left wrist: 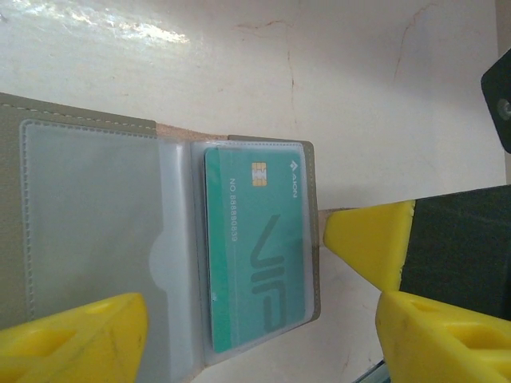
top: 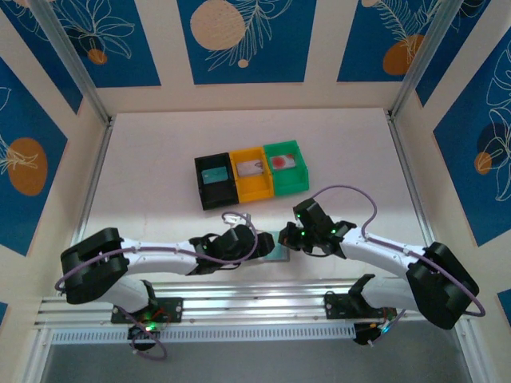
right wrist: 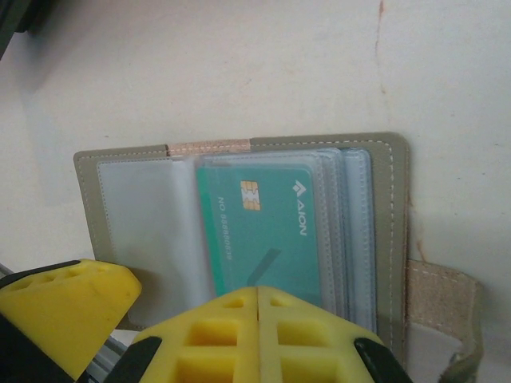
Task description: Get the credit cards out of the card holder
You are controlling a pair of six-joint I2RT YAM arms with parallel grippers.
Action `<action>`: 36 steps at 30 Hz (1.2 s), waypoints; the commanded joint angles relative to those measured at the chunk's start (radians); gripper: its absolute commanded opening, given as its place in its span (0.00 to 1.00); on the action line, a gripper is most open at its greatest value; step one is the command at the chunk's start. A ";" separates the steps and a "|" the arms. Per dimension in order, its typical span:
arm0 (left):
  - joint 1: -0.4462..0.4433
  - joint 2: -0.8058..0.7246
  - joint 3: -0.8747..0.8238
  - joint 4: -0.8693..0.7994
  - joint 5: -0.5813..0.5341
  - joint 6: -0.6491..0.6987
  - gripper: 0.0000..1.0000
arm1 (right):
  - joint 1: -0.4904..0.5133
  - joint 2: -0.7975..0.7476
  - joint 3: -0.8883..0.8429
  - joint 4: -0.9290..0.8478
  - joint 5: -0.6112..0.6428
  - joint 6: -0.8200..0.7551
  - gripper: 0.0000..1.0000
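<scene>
Card holder (top: 275, 246) lies open on the table (top: 160, 152) close to the arm bases, between the left gripper (top: 257, 243) and the right gripper (top: 294, 236), which meet over it. Farther back sit a black bin (top: 200, 182), an orange bin (top: 255, 193) and a green bin (top: 291, 187), touching side by side. Each already contains one card: a teal one (top: 215, 175), a greyish one (top: 251, 167) and a pale one with a red dot (top: 281, 162).

From the left wrist, the card holder (left wrist: 88, 231) shows an empty clear pocket beside a teal card (left wrist: 255, 263) that sits in its sleeve. The left gripper (left wrist: 263, 343) hangs over that page with jaws spread wide, one finger (left wrist: 80, 339) on each side of the card's lower end, not yet closed on it.

From the right wrist, the right gripper (right wrist: 259, 335) has its jaws pressed together, tips down on the lower edge of the teal card (right wrist: 263, 231) or its sleeve; which one I cannot tell. It seems to be pinning the card holder (right wrist: 128, 207) flat. The snap strap (right wrist: 439, 303) lies loose to one side.

The step in hand looks like extracting this remaining card. Next, the left jaws need to close on the card's exposed edge alone, not the plastic sleeve, then draw it out along the pocket while the holder is kept from sliding.
</scene>
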 commanded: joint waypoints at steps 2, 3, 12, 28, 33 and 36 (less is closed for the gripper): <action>0.000 -0.019 0.001 -0.007 -0.032 -0.002 0.75 | 0.007 0.022 -0.017 0.025 0.017 0.016 0.00; 0.000 -0.017 0.002 -0.012 -0.033 -0.002 0.73 | 0.007 0.025 -0.019 0.027 0.016 0.016 0.00; 0.010 0.030 0.016 -0.019 -0.026 -0.009 0.67 | 0.005 0.035 -0.038 0.048 0.022 0.018 0.00; 0.033 0.113 0.021 0.007 -0.003 -0.026 0.54 | -0.020 0.076 -0.086 0.097 0.024 0.012 0.00; 0.047 0.123 0.022 0.022 0.005 -0.026 0.51 | -0.025 0.090 -0.099 0.112 0.019 0.010 0.00; 0.063 0.119 0.023 0.035 0.011 -0.024 0.50 | -0.028 0.096 -0.108 0.117 0.019 0.010 0.00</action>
